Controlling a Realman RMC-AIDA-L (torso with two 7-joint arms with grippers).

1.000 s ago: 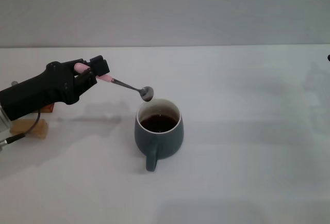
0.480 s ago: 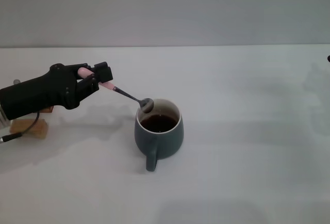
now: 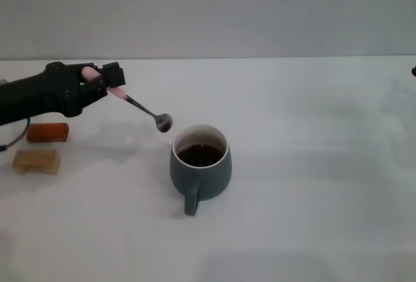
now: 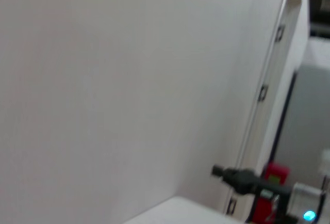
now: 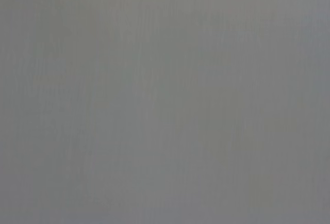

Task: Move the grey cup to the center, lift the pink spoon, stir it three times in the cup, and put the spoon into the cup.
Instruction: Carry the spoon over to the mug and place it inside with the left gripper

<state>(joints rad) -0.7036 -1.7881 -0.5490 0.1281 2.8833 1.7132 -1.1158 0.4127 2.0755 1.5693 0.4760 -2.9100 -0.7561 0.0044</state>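
I have the black left gripper (image 3: 104, 80) out over the white table (image 3: 312, 165), far and to the left of the rounded blue-grey ceramic mug (image 3: 201, 167). Its jaws are pinching the pale pink handle of the small silver-bowled spoon (image 3: 140, 108). The spoon slants down to the right, and its bowl hangs in the air just left of the mug's white rim, outside the mug and not touching it. The mug stands near the middle of the table, filled with dark brown liquid, its single handle pointing toward the near edge. At the left side of the table lie a reddish-brown small block (image 3: 47, 132) and, just nearer, a tan small block (image 3: 38, 160). I can see the right gripper at the lower right of the left wrist view.
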